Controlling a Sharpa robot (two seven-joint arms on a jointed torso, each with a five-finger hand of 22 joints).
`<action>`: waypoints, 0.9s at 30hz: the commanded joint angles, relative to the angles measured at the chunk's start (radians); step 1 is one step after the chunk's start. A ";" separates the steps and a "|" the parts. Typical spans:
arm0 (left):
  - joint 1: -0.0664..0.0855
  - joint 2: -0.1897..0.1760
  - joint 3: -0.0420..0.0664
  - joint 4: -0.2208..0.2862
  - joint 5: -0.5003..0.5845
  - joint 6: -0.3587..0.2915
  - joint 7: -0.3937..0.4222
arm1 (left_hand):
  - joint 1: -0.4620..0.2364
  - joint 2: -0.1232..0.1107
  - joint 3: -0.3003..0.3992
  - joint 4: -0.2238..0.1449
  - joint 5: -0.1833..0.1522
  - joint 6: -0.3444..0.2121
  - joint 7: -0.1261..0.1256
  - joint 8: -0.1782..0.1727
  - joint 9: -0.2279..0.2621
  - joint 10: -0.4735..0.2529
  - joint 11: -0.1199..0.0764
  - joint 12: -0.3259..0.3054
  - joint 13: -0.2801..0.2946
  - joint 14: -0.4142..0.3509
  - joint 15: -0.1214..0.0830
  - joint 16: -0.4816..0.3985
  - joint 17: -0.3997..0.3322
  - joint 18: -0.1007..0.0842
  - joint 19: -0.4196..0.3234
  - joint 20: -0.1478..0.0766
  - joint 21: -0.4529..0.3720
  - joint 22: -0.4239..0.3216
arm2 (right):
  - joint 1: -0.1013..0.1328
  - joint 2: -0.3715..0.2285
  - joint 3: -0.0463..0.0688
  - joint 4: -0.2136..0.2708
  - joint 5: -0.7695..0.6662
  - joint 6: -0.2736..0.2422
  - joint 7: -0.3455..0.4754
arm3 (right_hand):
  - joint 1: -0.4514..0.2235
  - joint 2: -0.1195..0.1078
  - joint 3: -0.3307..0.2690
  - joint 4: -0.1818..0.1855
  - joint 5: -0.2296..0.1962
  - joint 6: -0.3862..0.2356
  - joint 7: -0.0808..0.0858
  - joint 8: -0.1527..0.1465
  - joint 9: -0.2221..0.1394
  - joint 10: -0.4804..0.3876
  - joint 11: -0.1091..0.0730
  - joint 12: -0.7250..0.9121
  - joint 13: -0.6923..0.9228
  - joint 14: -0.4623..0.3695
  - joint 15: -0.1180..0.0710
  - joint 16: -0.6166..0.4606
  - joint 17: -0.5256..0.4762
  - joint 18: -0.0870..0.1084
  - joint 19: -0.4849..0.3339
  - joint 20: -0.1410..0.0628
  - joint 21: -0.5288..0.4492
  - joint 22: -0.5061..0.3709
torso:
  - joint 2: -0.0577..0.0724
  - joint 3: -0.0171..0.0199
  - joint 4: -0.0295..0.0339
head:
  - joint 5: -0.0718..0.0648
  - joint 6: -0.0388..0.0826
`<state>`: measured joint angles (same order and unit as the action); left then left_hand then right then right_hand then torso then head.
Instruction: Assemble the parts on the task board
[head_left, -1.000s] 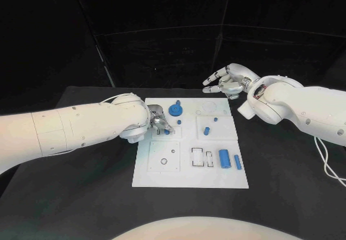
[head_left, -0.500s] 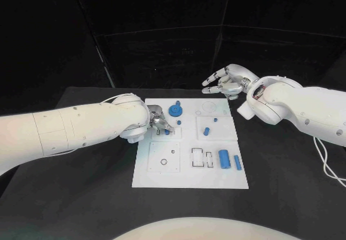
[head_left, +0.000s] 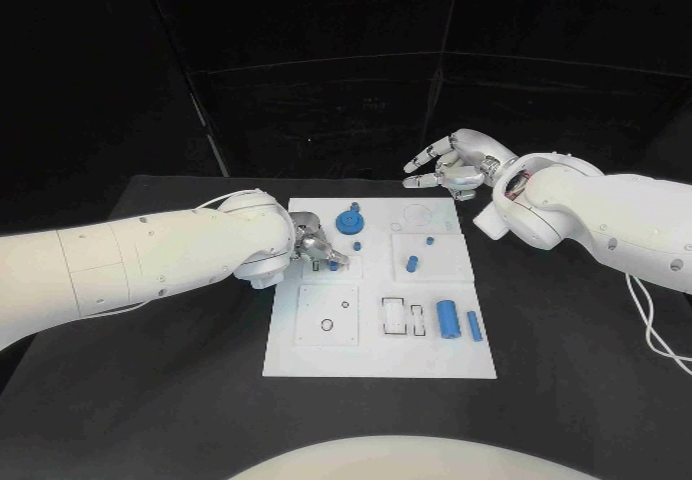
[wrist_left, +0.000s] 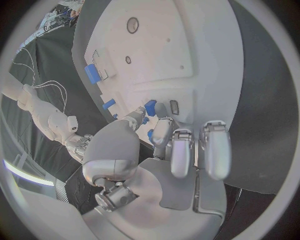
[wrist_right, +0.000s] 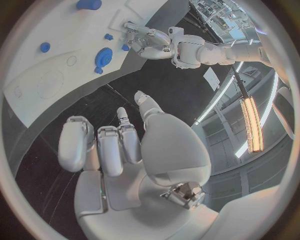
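The white task board (head_left: 329, 350) lies in the middle of the black table. My left hand (head_left: 316, 246) is low over the board's left middle and pinches a small blue part (head_left: 335, 262) between thumb and a finger; in the left wrist view the blue part (wrist_left: 150, 107) shows at the fingertips (wrist_left: 161, 131) against the board (wrist_left: 156, 45). My right hand (head_left: 453, 163) hovers beyond the board's far right corner, fingers curled, holding nothing. The right wrist view shows the right hand (wrist_right: 119, 145) well above the board (wrist_right: 37, 80).
On the board stand a blue round part with a peg (head_left: 351, 218), a small blue piece (head_left: 358, 244), two short pegs (head_left: 430, 240) (head_left: 413, 263), a blue cylinder (head_left: 449, 317) and a blue bar (head_left: 475, 325). Rectangular slots (head_left: 394, 314) lie left of the cylinder.
The left hand has shifted very slightly over the board with the blue part still pinched. The right hand has stayed where it was.
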<state>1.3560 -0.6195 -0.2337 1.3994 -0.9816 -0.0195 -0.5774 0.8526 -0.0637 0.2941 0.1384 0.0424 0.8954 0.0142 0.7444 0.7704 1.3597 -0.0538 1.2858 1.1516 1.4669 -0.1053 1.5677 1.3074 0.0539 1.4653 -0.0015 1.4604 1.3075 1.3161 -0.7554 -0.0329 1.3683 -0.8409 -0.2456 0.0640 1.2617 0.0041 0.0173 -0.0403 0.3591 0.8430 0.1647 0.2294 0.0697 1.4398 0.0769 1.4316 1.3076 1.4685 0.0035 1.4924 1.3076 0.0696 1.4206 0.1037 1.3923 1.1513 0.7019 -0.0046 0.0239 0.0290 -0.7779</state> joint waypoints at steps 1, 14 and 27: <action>-0.003 -0.010 -0.002 0.009 -0.001 -0.004 -0.010 | -0.001 -0.005 -0.024 0.007 0.005 0.002 -0.004 0.004 0.002 0.003 -0.003 -0.001 -0.002 0.104 -0.010 0.003 0.263 -0.018 0.059 -0.005 0.003 0.091 | 0.002 0.002 0.001 -0.003 -0.001 0.008 0.015 | -0.012 0.002 -0.008 0.000 0.006 -0.009 0.001 0.004 -0.001 -0.010 0.000 -0.007 0.078 0.066 -0.007 -0.005 0.099 0.009 -0.005 -0.005 -0.006 -0.001 | 0.000 -0.0006 0.0003 | -0.002 0.000; -0.002 -0.037 0.041 0.041 -0.001 -0.007 0.028 | 0.028 0.012 -0.112 0.032 0.006 -0.008 -0.002 -0.001 0.009 -0.007 -0.002 -0.011 -0.016 0.104 -0.009 0.003 0.263 -0.017 0.057 -0.006 -0.002 0.085 | -0.001 0.016 0.000 -0.024 -0.027 0.002 0.023 | -0.013 0.000 -0.011 0.001 0.005 -0.009 0.001 0.005 -0.001 -0.011 0.000 -0.008 0.076 0.065 -0.007 -0.007 0.096 0.010 -0.006 -0.005 -0.008 -0.005 | 0.000 0.0006 -0.0002 | -0.004 0.006; 0.047 -0.078 0.094 0.047 0.024 0.100 0.012 | 0.091 0.018 -0.220 0.064 0.005 -0.081 0.031 -0.077 -0.031 -0.072 0.027 -0.073 -0.103 0.104 0.011 0.003 0.263 -0.007 0.040 0.009 -0.040 0.033 | -0.004 0.024 0.000 -0.046 -0.039 0.003 0.024 | -0.014 0.000 -0.011 0.001 0.006 -0.009 0.001 0.005 -0.001 -0.012 0.000 -0.008 0.076 0.064 -0.007 -0.008 0.095 0.010 -0.007 -0.005 -0.008 -0.007 | 0.000 0.0014 0.0007 | -0.006 0.011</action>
<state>1.3967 -0.6943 -0.1408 1.4532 -0.9687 0.0120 -0.5642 0.9370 -0.0463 0.0778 0.2029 0.0424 0.8211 0.0450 0.6726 0.7433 1.2946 -0.0282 1.2165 1.0536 1.4667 -0.0976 1.5677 1.3074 0.0539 1.4662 -0.0016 1.4234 1.3076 1.3106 -0.7313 -0.0334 1.3233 -0.8705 -0.2452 0.0746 1.2602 0.0059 0.0121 -0.0407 0.3611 0.8394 0.1683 0.2292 0.0699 1.4325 0.0767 1.4277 1.3076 1.4685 0.0035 1.4872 1.3074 0.0697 1.4172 0.1003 1.3872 1.1452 0.7019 -0.0040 0.0242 0.0241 -0.7677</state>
